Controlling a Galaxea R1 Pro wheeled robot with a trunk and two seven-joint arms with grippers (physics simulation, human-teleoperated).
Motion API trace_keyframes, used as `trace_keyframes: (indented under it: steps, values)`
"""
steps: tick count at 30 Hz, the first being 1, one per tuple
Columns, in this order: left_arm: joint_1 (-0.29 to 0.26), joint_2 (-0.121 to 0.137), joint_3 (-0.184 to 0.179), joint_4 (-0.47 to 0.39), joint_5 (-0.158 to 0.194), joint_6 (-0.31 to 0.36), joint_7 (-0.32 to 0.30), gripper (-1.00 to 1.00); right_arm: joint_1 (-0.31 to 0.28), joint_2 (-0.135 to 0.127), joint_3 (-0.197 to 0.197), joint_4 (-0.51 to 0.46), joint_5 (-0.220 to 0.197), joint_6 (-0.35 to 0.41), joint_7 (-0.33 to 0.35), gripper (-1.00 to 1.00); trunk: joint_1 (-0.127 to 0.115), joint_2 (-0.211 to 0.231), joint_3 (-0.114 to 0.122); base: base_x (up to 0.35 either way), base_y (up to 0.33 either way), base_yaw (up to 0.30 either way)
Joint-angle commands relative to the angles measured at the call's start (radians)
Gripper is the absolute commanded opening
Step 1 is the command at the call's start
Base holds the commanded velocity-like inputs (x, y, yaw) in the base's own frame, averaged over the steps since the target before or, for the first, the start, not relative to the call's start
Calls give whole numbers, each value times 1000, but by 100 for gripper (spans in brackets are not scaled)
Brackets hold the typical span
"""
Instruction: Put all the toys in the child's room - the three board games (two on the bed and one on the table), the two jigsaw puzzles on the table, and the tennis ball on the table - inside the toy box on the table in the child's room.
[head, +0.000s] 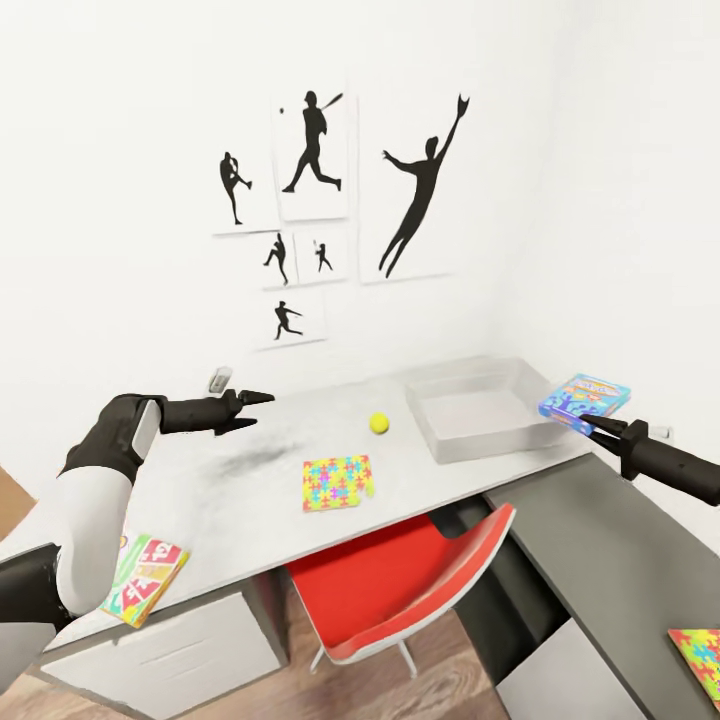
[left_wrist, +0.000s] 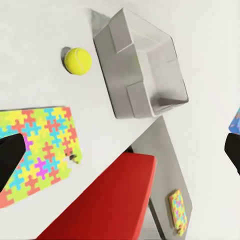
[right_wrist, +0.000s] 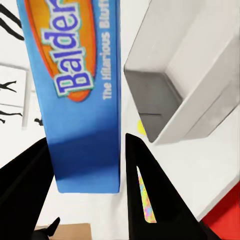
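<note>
The right claw (head: 592, 424) is clenched on a blue board game (head: 584, 401), holding it in the air just right of the toy box (head: 482, 408), which sits at the far right end of the desk (head: 230, 500). The left claw (head: 258, 402) hangs above the desk's left part; whether it is released or clenched I cannot tell. On the desk lie the tennis ball (head: 378, 423) left of the toy box, a jigsaw puzzle (head: 337, 482) nearer, and a second board game (head: 145, 578) at the near left edge; another jigsaw (head: 697, 663) lies on the dark grey cabinet (head: 610, 570) at near right.
</note>
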Motion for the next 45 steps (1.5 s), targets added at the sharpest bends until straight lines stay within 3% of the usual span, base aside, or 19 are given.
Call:
trace_keyframes:
  steps: [1,12,24,45]
  values:
    - [-1,0,3,0,-1,8,-3,100,-2,0,-1,1,2,5,10,-100,1,-2,-2,254,-113,-196]
    - [-1,0,2,0,-1,8,-3,100,-2,2,0,0,3,5,10,-100,1,-2,-3,277,-48,-29]
    - [-1,0,2,0,-1,7,-3,100,-2,2,0,0,4,5,10,-100,1,-2,-3,140,-88,180]
    - [-1,-2,3,0,-1,8,-4,100,-2,2,0,1,4,7,11,-100,1,-2,-3,137,-57,16]
